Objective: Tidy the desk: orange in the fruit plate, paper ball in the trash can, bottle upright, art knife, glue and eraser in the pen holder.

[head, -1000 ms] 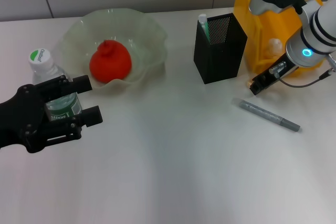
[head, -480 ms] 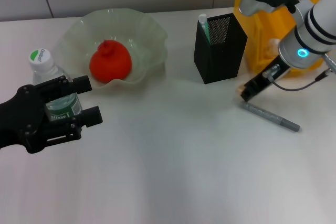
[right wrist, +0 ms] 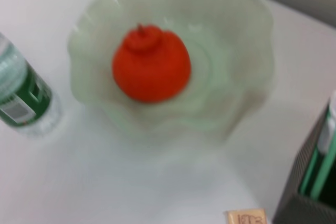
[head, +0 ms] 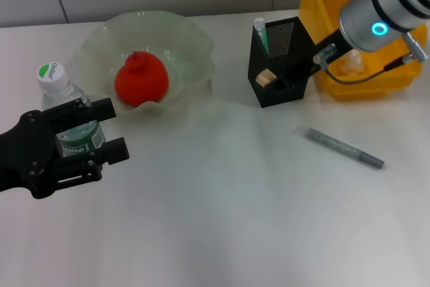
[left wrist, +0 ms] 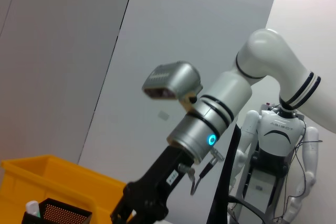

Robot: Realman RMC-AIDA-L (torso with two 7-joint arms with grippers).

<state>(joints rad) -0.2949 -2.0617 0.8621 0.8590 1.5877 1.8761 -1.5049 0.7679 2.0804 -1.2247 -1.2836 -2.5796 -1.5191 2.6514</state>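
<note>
The orange [head: 141,80] lies in the pale-green fruit plate [head: 195,38], also seen in the right wrist view as orange [right wrist: 151,69] and plate [right wrist: 252,40]. The bottle [head: 67,109] stands upright at the left, and my left gripper [head: 111,128] is open with nothing between its fingers. My right gripper [head: 272,80] is shut on the tan eraser [head: 267,77] at the near side of the black pen holder [head: 295,48]; the eraser [right wrist: 245,217] also shows in the right wrist view. A white-green glue stick [head: 260,35] stands in the holder. The paper ball [head: 350,64] lies in the yellow trash can [head: 336,5]. The grey art knife [head: 345,147] lies on the table.
The white table [head: 222,220] runs wide in front of the objects. The left wrist view shows the right arm [left wrist: 210,119] above the yellow bin [left wrist: 52,174] and the mesh holder [left wrist: 60,214].
My right arm has swung left from beside the trash can to the pen holder, and the eraser now shows in its gripper. The left gripper and bottle have not moved.
</note>
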